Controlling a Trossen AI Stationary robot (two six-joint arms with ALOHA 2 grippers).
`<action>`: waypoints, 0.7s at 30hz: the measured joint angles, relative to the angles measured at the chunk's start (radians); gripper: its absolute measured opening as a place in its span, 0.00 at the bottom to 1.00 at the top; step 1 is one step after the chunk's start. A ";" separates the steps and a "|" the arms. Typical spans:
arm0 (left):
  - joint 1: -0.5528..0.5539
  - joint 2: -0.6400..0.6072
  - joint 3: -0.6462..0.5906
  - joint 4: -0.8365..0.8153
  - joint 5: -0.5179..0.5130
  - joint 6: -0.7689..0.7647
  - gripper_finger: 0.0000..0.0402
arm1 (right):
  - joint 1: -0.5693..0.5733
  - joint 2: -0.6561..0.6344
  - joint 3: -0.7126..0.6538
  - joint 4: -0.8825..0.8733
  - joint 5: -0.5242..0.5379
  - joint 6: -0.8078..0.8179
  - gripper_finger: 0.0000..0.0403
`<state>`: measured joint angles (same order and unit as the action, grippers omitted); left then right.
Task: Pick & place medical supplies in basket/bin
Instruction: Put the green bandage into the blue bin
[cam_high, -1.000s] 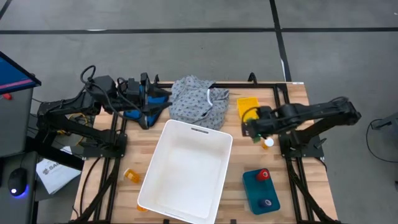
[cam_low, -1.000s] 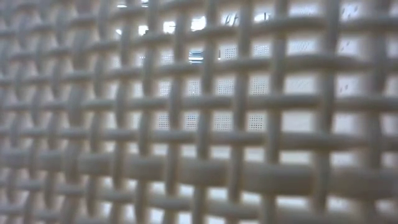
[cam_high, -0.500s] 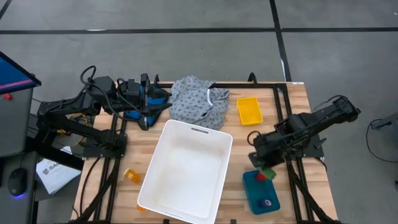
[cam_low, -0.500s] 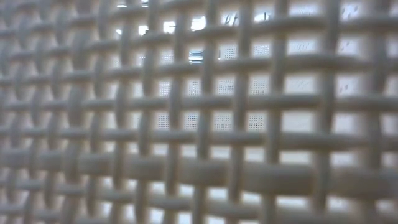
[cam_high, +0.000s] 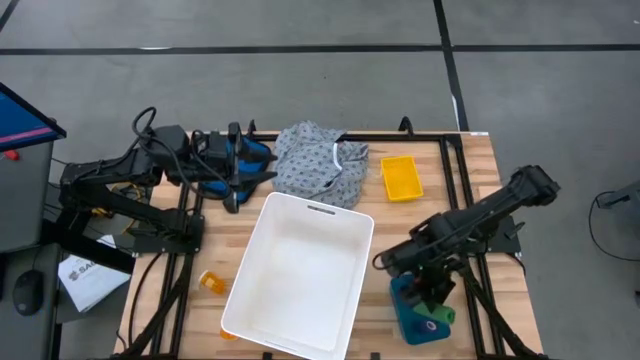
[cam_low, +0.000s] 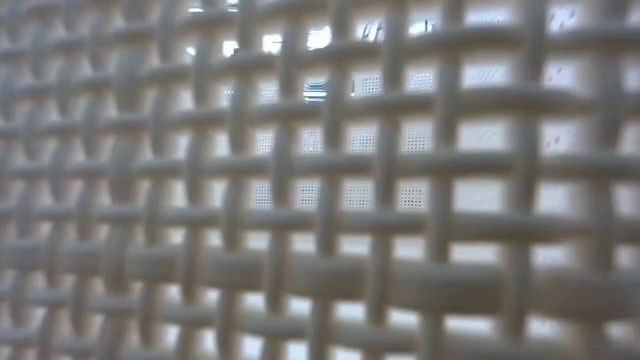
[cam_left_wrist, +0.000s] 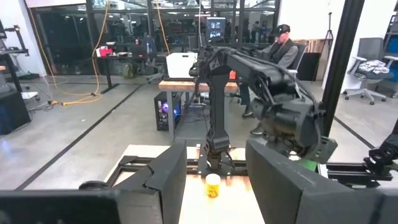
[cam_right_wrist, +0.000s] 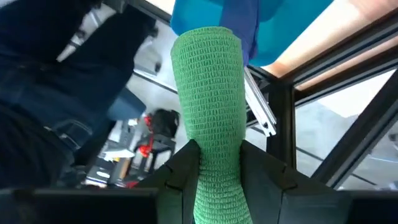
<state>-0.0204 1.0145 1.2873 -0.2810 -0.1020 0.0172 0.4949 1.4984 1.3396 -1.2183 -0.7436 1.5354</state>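
Green cylinder (cam_right_wrist: 208, 118), clamped in the right tool (cam_high: 437, 305) over the teal tray (cam_high: 405, 300) beside the white basket (cam_high: 300, 275); lowering step, next a release onto the tray; left tool (cam_left_wrist: 214, 180) unclenched, idle beyond the basket.

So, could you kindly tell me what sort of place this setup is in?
Probably a robotics lab or workshop: a wooden-topped bench on a black metal frame, a glass-walled room with computer desks, and a seated person working behind.
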 joint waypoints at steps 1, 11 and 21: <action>-0.002 0.000 0.000 0.000 0.000 -0.003 0.39 | 0.003 0.014 0.001 0.003 -0.011 -0.006 0.25; -0.007 0.000 0.000 0.000 0.000 -0.008 0.39 | 0.008 0.182 0.000 0.025 -0.069 -0.144 0.25; -0.007 0.000 0.000 -0.001 0.000 -0.030 0.39 | -0.040 0.251 -0.026 0.017 -0.060 -0.257 0.25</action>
<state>-0.0273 1.0146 1.2873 -0.2822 -0.1024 -0.0130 0.4546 1.7491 1.3134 -1.2013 -0.8035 1.2780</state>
